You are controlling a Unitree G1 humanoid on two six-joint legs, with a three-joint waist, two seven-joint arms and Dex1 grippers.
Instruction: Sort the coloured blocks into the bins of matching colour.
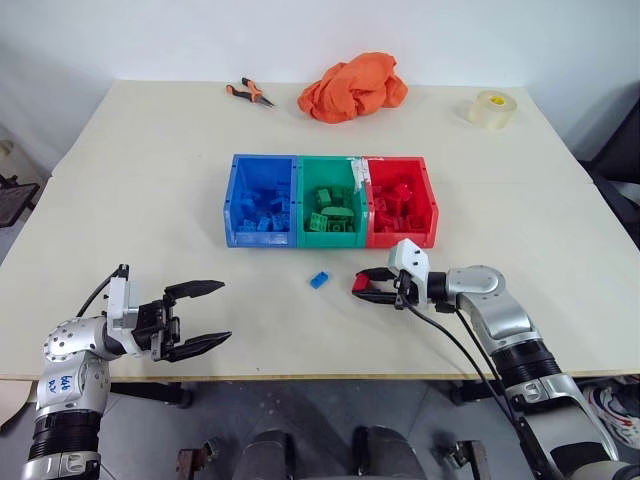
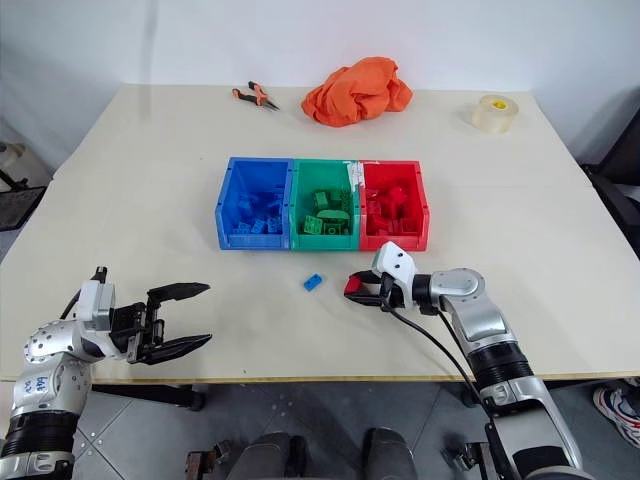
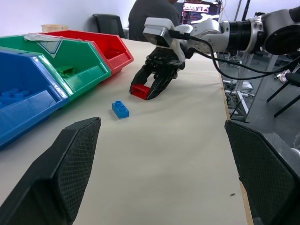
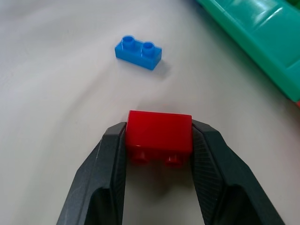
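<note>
Three joined bins stand mid-table: blue bin [image 1: 238, 196], green bin [image 1: 331, 170], red bin [image 1: 428, 200], each holding several blocks of its own colour. A blue block [image 1: 319, 280] lies loose on the table in front of the green bin. To its right, my right gripper [image 1: 366, 286] is shut on a red block [image 4: 158, 132] resting low at the table surface; both fingers [image 4: 107, 164] press its sides. My left gripper [image 1: 203, 315] hovers open and empty near the front left edge of the table, well away from the blocks.
At the back of the table [image 1: 150, 180] lie an orange cloth [image 1: 352, 87], orange-handled pliers [image 1: 250, 93] and a roll of tape [image 1: 492, 109]. A person in dark clothing [image 3: 152, 18] sits beyond the table in the left wrist view.
</note>
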